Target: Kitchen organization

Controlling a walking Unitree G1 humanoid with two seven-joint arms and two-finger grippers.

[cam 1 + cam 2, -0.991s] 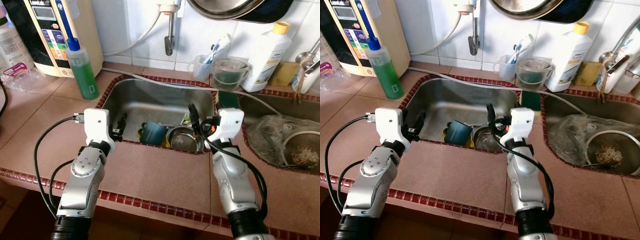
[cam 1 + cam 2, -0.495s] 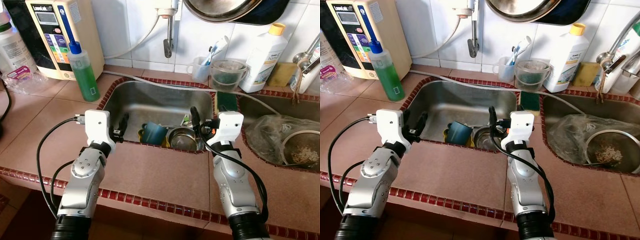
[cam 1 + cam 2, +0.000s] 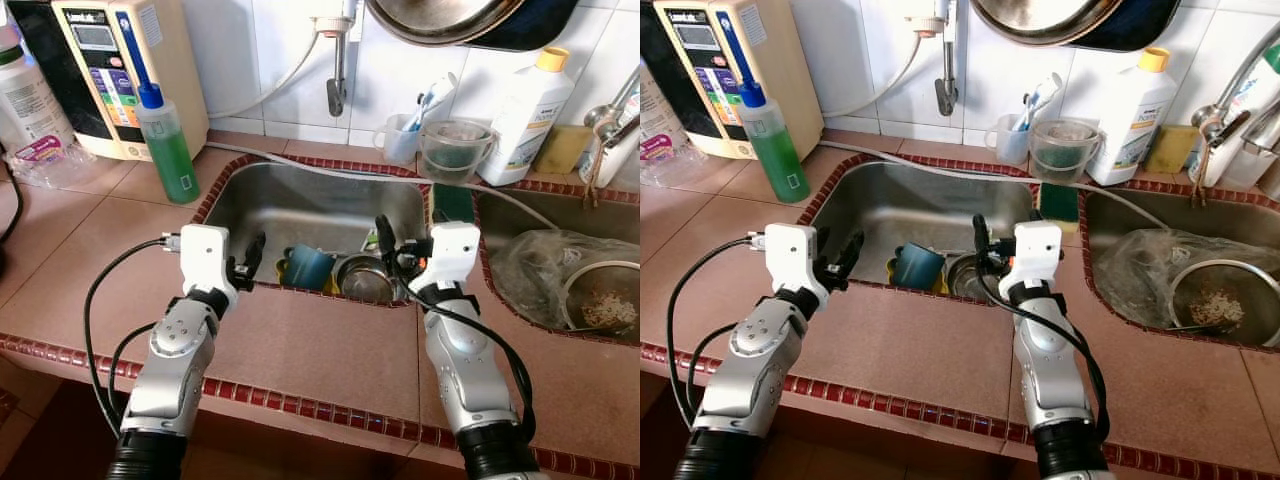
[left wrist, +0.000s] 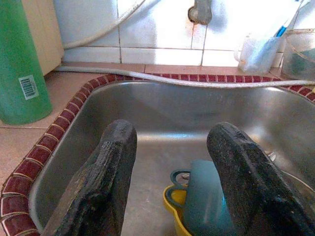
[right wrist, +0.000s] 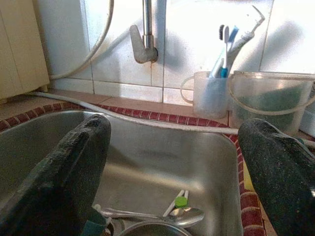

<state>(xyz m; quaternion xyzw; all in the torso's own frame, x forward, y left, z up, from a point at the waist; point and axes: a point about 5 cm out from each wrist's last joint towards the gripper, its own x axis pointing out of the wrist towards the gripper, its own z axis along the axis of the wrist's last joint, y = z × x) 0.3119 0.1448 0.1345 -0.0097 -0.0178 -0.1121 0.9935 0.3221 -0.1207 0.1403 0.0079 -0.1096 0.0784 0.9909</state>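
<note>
Sink point(image 3: 310, 205) of stainless steel, set into a brown tiled bench point(image 3: 310, 345) edged in red tile, with both arms reaching over its near rim. The teal mug point(image 3: 306, 266) lies on its side at the front of the basin, long axis running roughly fore and aft, resting against a yellow cup point(image 4: 173, 204); its handle faces the left end effector point(image 3: 246, 267). Just to its right sits a steel bowl point(image 3: 364, 278), and behind that a spoon point(image 5: 162, 214) and a green-tipped utensil point(image 5: 180, 200) lie flat on the basin floor. The left end effector hangs over the rim with its fingers point(image 4: 106, 187) spread apart and nothing between them. The right end effector point(image 3: 392, 255) is above the bowl, fingers point(image 5: 64, 167) wide apart, likewise empty. A green soap bottle point(image 3: 166, 143) stands on the bench left of the sink beside a cream water appliance point(image 3: 110, 60). Behind the basin are a tap point(image 3: 339, 70), a hose point(image 3: 330, 168) along the back rim, a cup of toothbrushes point(image 3: 408, 130) and a clear jug point(image 3: 456, 148). A white bottle point(image 3: 530, 100) stands further right. The second basin holds a strainer point(image 3: 605, 300) with food scraps beside a plastic bag point(image 3: 535, 270).
</note>
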